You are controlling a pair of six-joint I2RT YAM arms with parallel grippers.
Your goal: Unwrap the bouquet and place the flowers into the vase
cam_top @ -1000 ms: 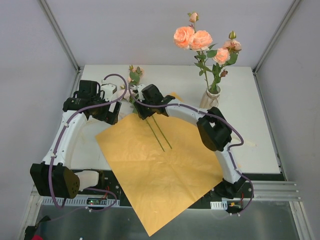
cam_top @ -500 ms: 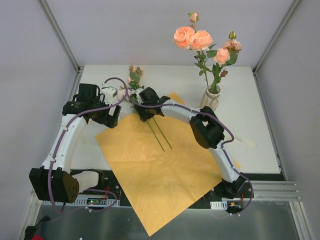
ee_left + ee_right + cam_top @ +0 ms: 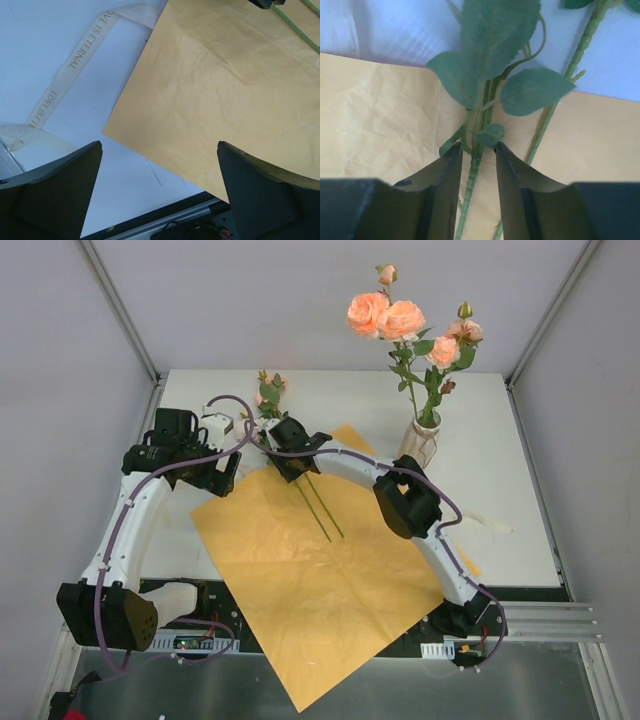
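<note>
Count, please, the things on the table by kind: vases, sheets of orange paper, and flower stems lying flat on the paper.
Vase: 1
Orange paper sheet: 1
Flower stems lying on the paper: 2
Total: 4

- left arm [image 3: 128, 515] climbs from its base, then bends inward at the elbow; wrist tipped downward
- left gripper [image 3: 159, 145] faces down; jaws spread wide, nothing between them
- right arm [image 3: 345, 462] stretches far across to the left; forearm low, nearly level
- right gripper [image 3: 477, 150] faces down; jaws drawn to a slim gap, not fully closed
</note>
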